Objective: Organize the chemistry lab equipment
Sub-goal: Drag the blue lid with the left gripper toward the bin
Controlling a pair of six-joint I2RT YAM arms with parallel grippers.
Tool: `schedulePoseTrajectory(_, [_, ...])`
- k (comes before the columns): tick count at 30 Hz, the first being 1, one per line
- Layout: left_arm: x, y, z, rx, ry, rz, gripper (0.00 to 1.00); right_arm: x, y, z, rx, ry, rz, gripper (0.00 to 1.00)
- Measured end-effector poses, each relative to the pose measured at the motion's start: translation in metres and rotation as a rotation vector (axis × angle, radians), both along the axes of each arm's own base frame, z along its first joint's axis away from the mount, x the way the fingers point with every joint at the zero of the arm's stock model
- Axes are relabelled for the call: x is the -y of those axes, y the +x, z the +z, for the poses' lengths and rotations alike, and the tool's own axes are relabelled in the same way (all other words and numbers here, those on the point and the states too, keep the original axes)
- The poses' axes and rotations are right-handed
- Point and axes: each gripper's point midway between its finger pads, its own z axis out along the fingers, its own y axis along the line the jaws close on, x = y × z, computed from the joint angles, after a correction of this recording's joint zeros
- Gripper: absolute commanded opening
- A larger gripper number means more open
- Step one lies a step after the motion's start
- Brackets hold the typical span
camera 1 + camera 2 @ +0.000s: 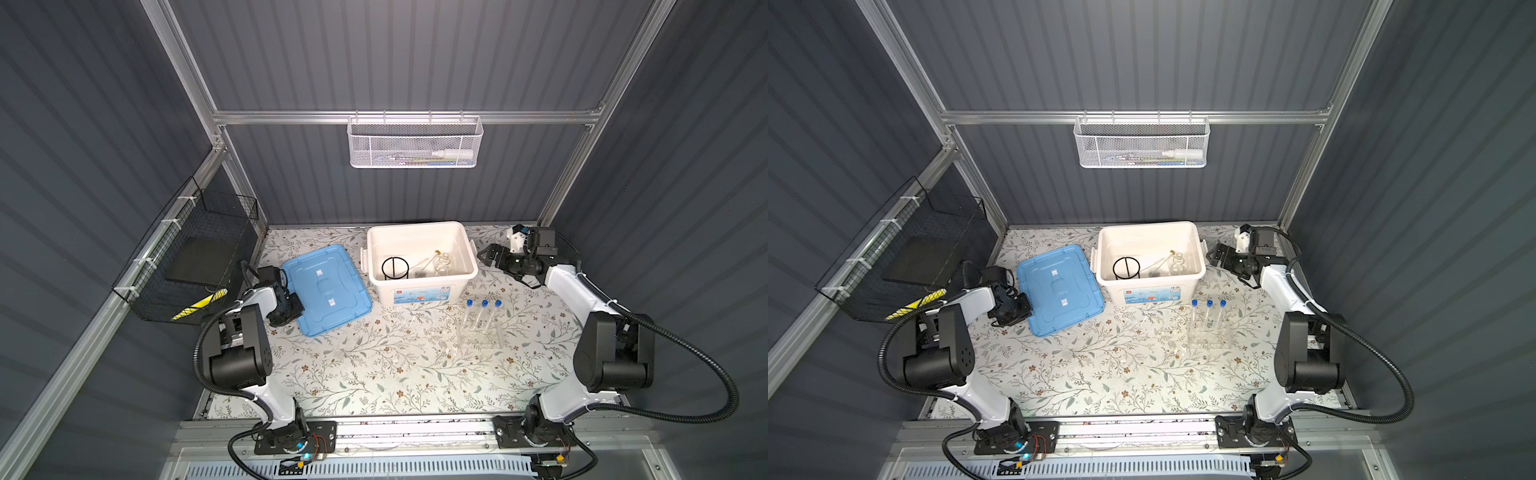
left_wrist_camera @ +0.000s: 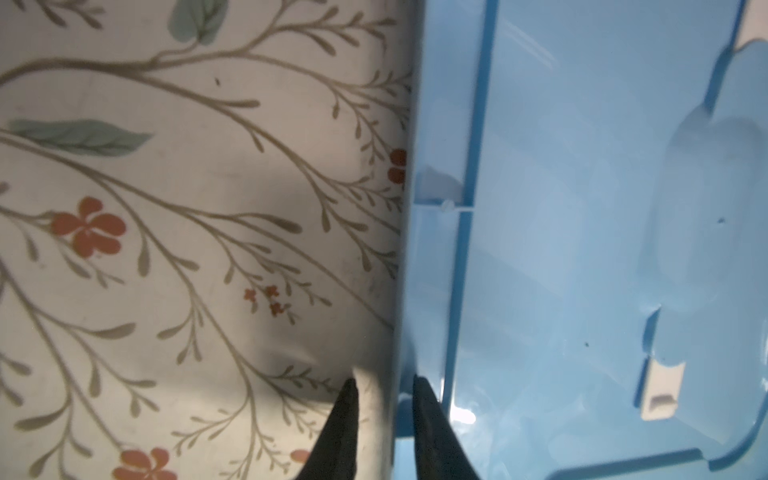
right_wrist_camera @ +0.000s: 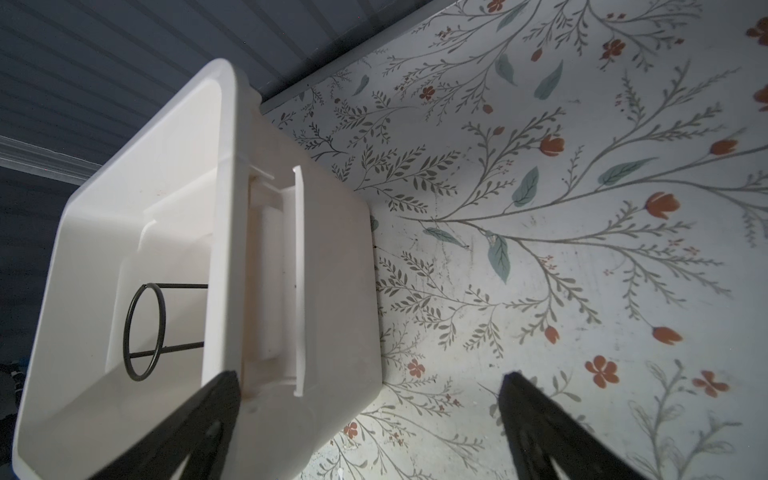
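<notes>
Three tubes [image 1: 482,312], each clear with a blue cap, stand upright side by side in one clear rack [image 1: 480,338]; the rack sits on the table [image 1: 374,374], toward its right edge and just in front of the bin [image 1: 415,227].

One white bin, lid off, stands at the middle of the table's back edge; inside it are one black wire tripod [image 1: 394,270], upright at the left end with its ring on top; one small clear beaker [image 1: 419,273] near the middle; one clear flask [image 1: 444,262] toward the right end; one thin rod [image 1: 424,261] slanting between tripod and flask, its far tip brownish.

One blue lid [image 1: 328,291] lies flat on the table between the bin and the left edge.

The left gripper [image 1: 291,311] is at the lid's left edge; in the wrist view its fingers [image 2: 345,415] stand narrowly parted astride that edge, one over the table, one over the lid; whether they pinch it I cannot tell.

The right gripper [image 1: 487,254] is near the back right corner, just beside the bin's right end; its jaws are spread wide.

Two baskets hang on the walls: one white mesh basket [image 1: 415,160] at the back, one black wire basket [image 1: 199,266] on the left.
</notes>
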Motion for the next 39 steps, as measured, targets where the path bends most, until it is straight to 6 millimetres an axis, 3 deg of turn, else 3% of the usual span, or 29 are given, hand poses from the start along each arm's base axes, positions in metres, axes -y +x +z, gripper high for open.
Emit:
schedulePoseTrajectory(12, [0.003,0.002,0.000,0.010,-0.002,-0.029,0.06,0.000,0.000,0.000,0.000,0.000,0.000,0.99])
schedulePoseTrajectory(17, [0.013,0.004,0.000,0.013,0.005,-0.084,0.01,0.000,0.000,0.000,0.000,0.000,0.000,0.99])
schedulePoseTrajectory(27, [0.030,0.004,0.002,0.004,0.015,-0.155,0.00,0.000,0.000,0.000,0.001,0.000,0.000,0.99])
schedulePoseTrajectory(39, [0.025,-0.003,0.052,0.100,0.071,-0.136,0.00,-0.002,-0.002,0.014,0.032,0.004,0.006,0.99])
